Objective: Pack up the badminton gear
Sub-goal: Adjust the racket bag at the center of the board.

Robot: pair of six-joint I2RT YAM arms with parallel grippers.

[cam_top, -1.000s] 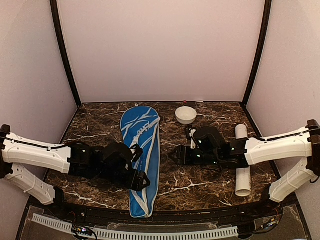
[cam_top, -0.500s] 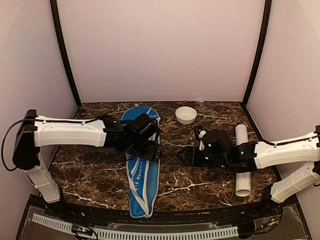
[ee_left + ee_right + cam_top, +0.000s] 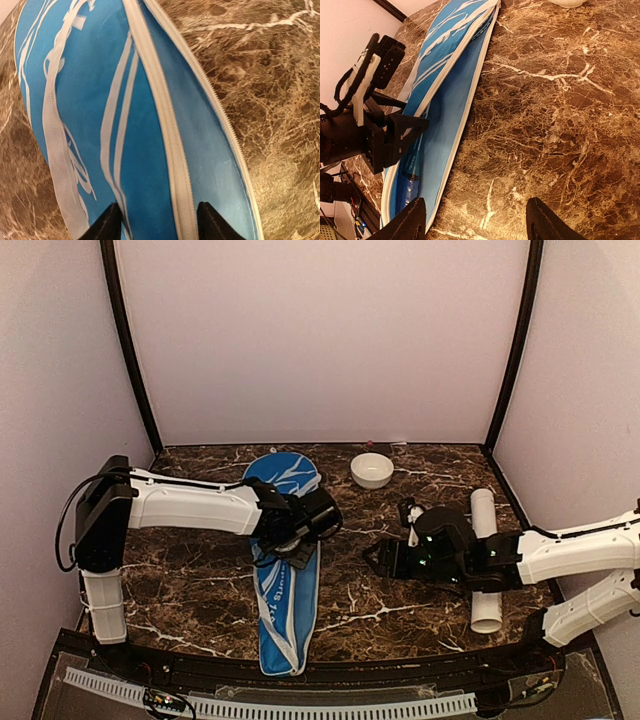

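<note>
Left gripper [image 3: 159, 226] hangs low over the racket cover [image 3: 285, 615], its jaws partly apart. They straddle the cover's white zip trim [image 3: 167, 125], and from where I stand nothing is pinched between them. The right gripper [image 3: 477, 220] stands wide and empty, hovering above bare marble a little to the right of the cover.

The dark marble table [image 3: 200, 590] carries everything. The long blue cover lies lengthwise down its middle, broad end toward the back wall and narrow end toward the arms. Seen from the right wrist, the cover's right-hand edge gapes open, with the upper flap lifted off the lower one. Something darker lies in the gap, too blurred for me to name.

The long white tube [image 3: 487, 612] lies along the right side of the table, partly under the right arm and well apart from the cover. The small white bowl [image 3: 372, 470] sits near the back. I can see no shuttlecocks.

I take it the step in hand is dealing with the cover's open edge, most likely getting hold of it to close it. Next, the left jaws would need to settle onto the trim or its pull and nip the thin edge alone, not both layers. The right gripper is not touching the cover.
</note>
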